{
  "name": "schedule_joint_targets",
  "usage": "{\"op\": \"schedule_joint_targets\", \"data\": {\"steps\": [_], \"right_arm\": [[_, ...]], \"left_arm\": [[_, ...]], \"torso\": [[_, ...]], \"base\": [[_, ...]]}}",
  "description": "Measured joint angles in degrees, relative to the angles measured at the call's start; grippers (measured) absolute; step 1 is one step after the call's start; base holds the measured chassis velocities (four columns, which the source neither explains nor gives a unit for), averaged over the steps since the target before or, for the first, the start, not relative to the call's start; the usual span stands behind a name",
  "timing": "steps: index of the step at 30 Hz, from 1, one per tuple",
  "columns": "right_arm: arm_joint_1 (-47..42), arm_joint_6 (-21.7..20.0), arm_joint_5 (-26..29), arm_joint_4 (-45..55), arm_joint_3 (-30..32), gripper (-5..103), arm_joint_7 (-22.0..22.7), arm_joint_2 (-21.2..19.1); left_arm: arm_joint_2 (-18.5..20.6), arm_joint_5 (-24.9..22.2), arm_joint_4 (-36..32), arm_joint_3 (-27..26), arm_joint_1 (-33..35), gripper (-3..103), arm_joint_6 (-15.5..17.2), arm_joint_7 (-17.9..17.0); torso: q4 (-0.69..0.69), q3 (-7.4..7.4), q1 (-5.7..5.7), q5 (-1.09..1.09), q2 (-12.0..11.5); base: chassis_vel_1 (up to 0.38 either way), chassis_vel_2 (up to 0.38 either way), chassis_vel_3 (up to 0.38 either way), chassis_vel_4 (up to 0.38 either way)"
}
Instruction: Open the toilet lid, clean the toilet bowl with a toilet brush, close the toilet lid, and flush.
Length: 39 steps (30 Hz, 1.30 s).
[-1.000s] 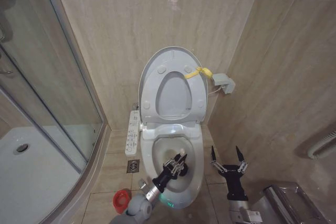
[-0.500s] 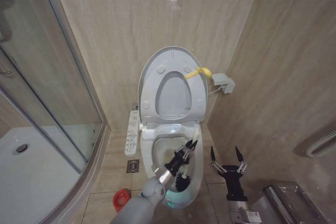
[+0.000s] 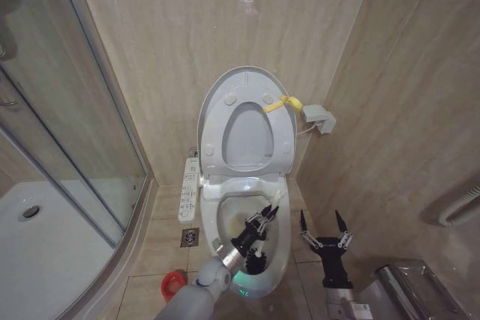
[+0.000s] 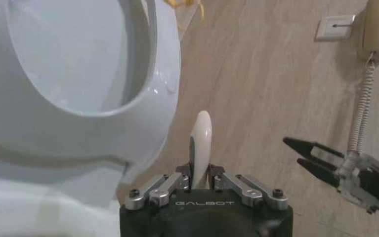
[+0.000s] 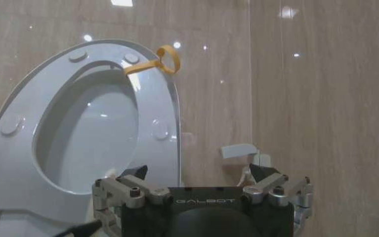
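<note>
- While the toilet lid (image 3: 244,121) stands raised against the back wall with the seat ring (image 3: 247,136) folded up against it, a yellow strap (image 3: 287,102) hangs at its right edge.
- The toilet bowl (image 3: 281,256) lies open below, a small green light (image 3: 243,291) glowing at its front rim.
- The left gripper (image 3: 259,225) reaches in over the bowl's front rim, its fingers clamped on the white handle of the toilet brush (image 4: 200,143); the black bristle head (image 3: 255,262) sits low inside the bowl near the front.
- The right gripper (image 3: 323,224) hovers off the bowl's right side above the floor, fingers spread wide and holding nothing.
- The red brush holder (image 3: 172,284) stands on the floor left of the bowl's front.
</note>
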Motion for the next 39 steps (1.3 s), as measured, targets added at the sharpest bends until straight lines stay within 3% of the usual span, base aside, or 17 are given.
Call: {"op": "schedule_joint_targets", "data": {"steps": [10,17,22,23,31,39], "right_arm": [[-0.55,0.05,-0.35,0.81,-0.09,100,-0.11,0.08],[-0.82,0.58,-0.94,0.99,-0.6,100,-0.42,0.57],[-0.81,0.76,-1.14,1.01,-0.98,100,-0.55,0.77],[-0.76,0.79,-1.23,1.02,-1.21,100,-0.63,0.8],[-0.37,0.82,-1.45,1.01,-2.18,100,-0.72,0.45],[-0.3,1.0,-0.78,0.73,-1.79,100,-0.71,-0.9]], "left_arm": [[8.4,1.59,-4.94,-2.46,3.37,17,-0.04,-0.57],[17.29,2.52,-9.86,-6.09,11.61,16,-0.95,-0.69],[19.65,3.09,-11.19,-7.96,14.92,16,-1.56,-0.69],[20.68,3.48,-11.24,-8.79,16.76,16,-2.02,-0.69],[17.62,5.23,-7.82,-9.94,18.78,16,-2.65,-0.99],[11.97,7.02,-3.27,-8.16,15.76,16,-1.26,-2.83]], "torso": [[0.02,0.0,-0.01,-0.01,0.01],[0.03,0.0,-0.01,0.0,0.01],[-0.01,0.0,-0.01,0.0,0.01],[0.04,0.0,-0.01,0.02,0.01],[0.01,0.0,-0.01,0.02,0.01],[0.03,0.0,-0.01,0.04,0.01]], "base": [[0.0,0.0,0.0,0.0],[0.0,0.0,0.0,0.0],[0.0,0.0,0.0,0.0],[0.0,0.0,0.0,0.0],[0.0,0.0,0.0,0.0],[0.0,0.0,0.0,0.0]]}}
